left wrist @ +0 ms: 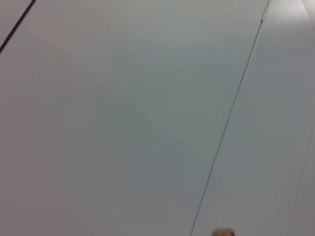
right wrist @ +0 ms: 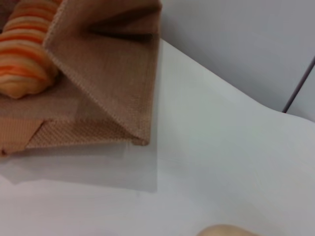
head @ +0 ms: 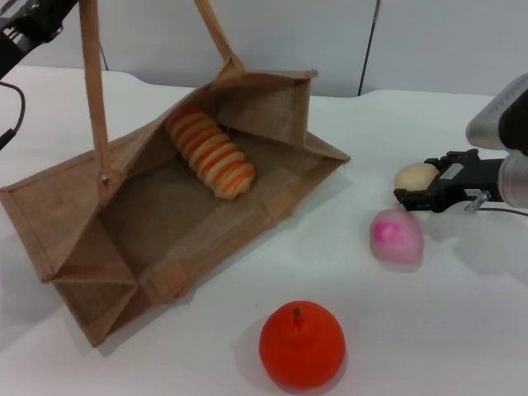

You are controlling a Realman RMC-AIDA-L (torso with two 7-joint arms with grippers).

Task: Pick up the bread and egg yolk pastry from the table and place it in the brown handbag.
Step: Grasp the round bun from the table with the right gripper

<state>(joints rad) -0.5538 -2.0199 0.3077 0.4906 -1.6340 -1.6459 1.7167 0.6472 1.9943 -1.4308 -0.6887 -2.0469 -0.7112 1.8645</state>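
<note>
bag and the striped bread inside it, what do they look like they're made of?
Brown handbag: coarse woven jute or burlap, matte; the weave shows clearly in the right wrist view, with stitched edges.
Bread: smooth, slightly glossy ridged surface with even orange and tan stripes; probably a plastic or foam replica, though real bread can't be ruled out.

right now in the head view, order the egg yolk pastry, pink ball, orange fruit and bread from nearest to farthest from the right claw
1. egg yolk pastry, right at the right claw.
2. pink ball, just in front.
3. orange fruit, front centre.
4. bread, inside the brown handbag, left.
</note>
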